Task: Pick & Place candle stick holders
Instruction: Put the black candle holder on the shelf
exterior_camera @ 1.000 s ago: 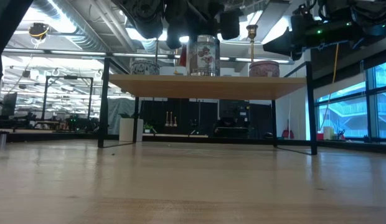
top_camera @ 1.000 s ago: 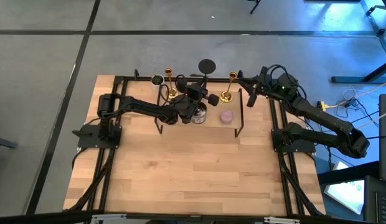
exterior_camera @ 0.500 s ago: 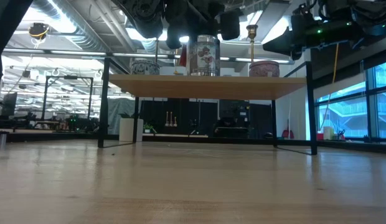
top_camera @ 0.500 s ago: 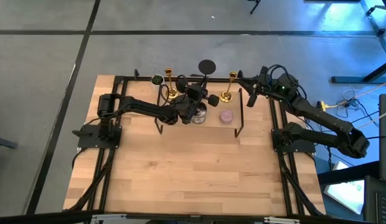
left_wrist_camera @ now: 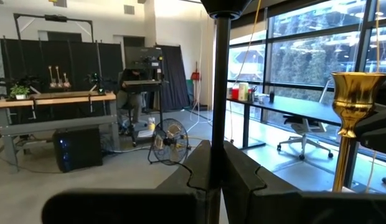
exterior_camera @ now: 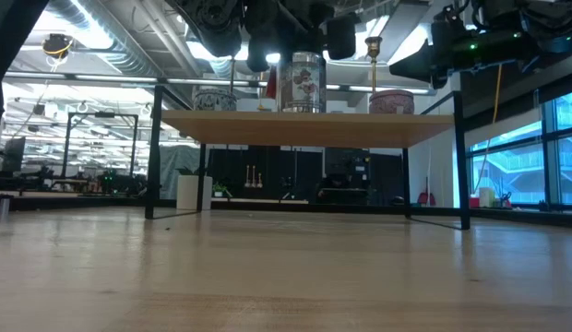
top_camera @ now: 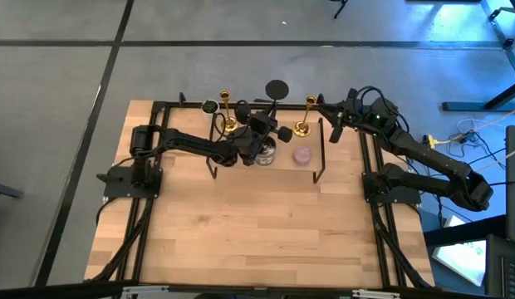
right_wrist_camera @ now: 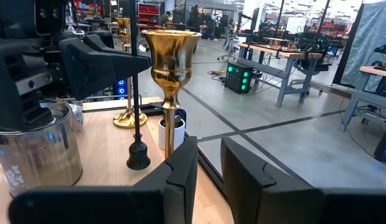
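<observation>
Shelf (top_camera: 241,166) crowded: tin (top_camera: 264,153), candlesticks (top_camera: 305,116); front tabletop (top_camera: 266,232) free.

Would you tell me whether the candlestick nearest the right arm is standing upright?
Upright: the candlestick has its stem vertical, cup on top.

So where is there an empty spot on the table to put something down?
The big bare stretch of wooden table in front of the raised shelf, between the two arm bases, is free. The shelf itself is crowded: two gold candlesticks, a silver tin, a pink candle, and both pincers, left and right.
</observation>
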{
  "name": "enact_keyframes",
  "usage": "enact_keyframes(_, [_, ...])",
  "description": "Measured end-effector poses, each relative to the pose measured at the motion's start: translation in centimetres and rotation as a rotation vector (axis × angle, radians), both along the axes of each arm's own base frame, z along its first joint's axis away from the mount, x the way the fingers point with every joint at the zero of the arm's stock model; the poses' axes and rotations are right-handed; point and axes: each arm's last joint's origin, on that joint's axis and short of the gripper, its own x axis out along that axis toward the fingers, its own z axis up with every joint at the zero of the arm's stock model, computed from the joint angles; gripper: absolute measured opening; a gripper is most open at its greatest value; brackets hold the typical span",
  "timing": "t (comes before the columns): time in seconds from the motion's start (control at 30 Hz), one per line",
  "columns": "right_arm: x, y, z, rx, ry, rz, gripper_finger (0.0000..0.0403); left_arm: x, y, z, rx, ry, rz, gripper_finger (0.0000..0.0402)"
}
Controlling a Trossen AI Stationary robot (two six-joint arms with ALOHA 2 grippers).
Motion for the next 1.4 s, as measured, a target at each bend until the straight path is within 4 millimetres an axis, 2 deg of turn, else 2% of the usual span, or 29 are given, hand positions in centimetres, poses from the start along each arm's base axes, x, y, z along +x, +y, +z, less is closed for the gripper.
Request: enact_keyframes(1.4, [0.00, -0.01, 0.08, -0.006, -0.006, -0.002, 0.0073, 0.10, -0.05, -0.35, -0.007, 0.038, 0.003, 0.0018])
